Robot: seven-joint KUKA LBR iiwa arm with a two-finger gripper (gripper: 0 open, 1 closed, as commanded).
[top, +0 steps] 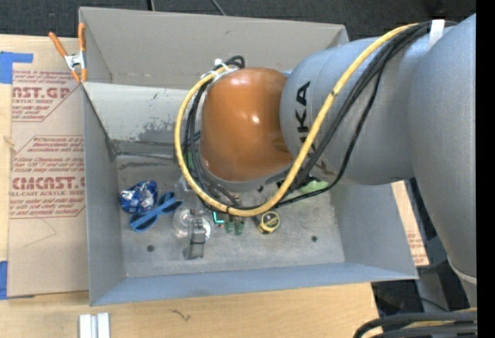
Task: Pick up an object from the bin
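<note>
The grey arm point(387, 104) reaches in from the right and covers much of the grey metal bin point(100, 174). Its round orange cover point(240, 124) hangs over the middle of the bin floor, and yellow cables point(186, 135) loop around it. Below the cover, the gripper point(196, 236) comes down to the floor left of centre, towards the near wall. Its lower end is a small grey shape, and I cannot tell how far open it is or whether it has hold of anything. A clear roundish piece point(184, 220) lies right at the gripper, just on its left; contact between them cannot be made out. Further left, a crumpled blue wrapper point(139, 195) lies with a blue loop point(158, 211) just beside it. Right of the gripper are some small green bits point(232, 226) and then a small yellow ring point(269, 222), all under the cover's edge
</note>
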